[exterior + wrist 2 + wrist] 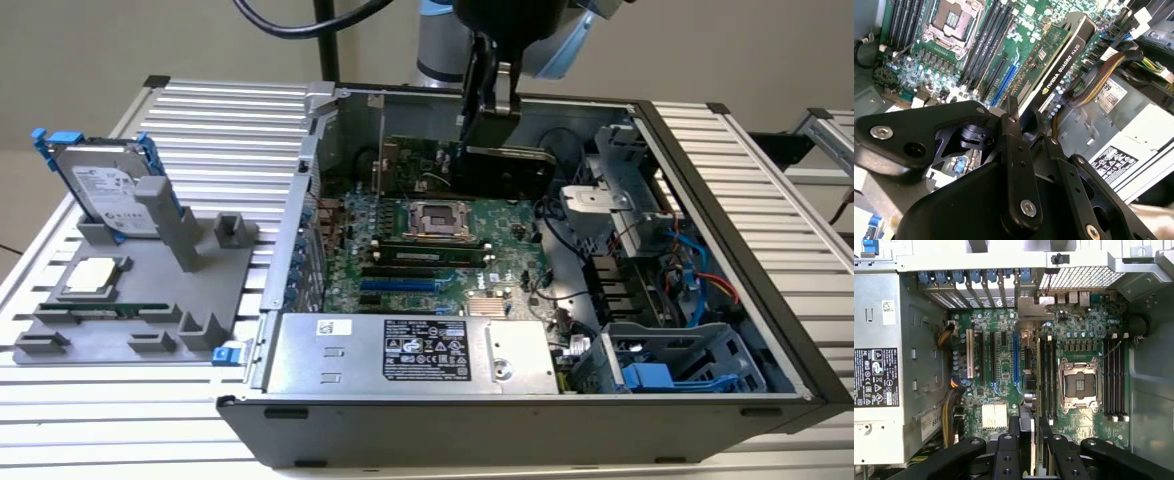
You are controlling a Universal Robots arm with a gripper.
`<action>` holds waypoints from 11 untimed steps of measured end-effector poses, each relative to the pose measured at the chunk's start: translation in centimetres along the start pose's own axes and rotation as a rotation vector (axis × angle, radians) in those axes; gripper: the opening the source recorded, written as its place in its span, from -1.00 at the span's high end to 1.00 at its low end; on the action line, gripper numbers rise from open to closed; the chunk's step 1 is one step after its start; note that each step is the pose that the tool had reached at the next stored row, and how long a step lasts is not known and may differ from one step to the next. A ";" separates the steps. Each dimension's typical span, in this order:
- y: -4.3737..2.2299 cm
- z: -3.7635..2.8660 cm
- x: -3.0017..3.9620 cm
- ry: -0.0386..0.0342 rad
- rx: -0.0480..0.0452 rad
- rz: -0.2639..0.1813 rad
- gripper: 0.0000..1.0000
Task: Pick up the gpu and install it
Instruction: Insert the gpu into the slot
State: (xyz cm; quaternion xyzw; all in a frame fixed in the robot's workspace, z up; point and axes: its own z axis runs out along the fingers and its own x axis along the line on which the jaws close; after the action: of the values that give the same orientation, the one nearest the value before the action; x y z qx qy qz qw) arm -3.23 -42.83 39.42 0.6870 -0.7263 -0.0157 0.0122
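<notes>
- The gpu [501, 168], a slim rectangular card with a green circuit board on one face and a black cover on the other, is hanging edge-down inside the open black computer case [747, 300], over the far part of the green motherboard [441, 250] as the exterior view shows it.
- The black gripper [483, 118] is clamping the card's upper edge from directly above; its fingers are closed to the card's thin width and have hold of nothing else.
- In the second wrist view the card [1061, 60] is reaching straight away from the fingers [1016, 150] toward the board, black cover and green face both showing.
- Its long axis appears to be running parallel to the long expansion slots [1015, 360]. In the first wrist view the card [1033, 390] is seen edge-on as a thin strip just beside the blue slot, with its silver end bracket [1030, 307] pointing at the rear slot openings of the case.
- Whether the lower edge is already touching a slot I cannot tell.
- The first wrist view is giving the alignment of card against slots; the exterior view is giving the height above the board instead.
- The exterior view is also showing the silver power supply [407, 352] at the near wall and, outside the case, a grey fixture [134, 290] holding a silver hard drive with blue rails [100, 185].
</notes>
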 end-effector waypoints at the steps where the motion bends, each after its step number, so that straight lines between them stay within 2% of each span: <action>1: 0.00 0.01 0.00 -0.0001 0.0001 0.000 1.00; 11: -0.02 0.07 0.00 -0.0003 0.0008 0.000 1.00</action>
State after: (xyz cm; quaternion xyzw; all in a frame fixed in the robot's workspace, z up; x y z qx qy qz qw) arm -3.21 -42.83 39.34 0.6871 -0.7263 -0.0155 0.0118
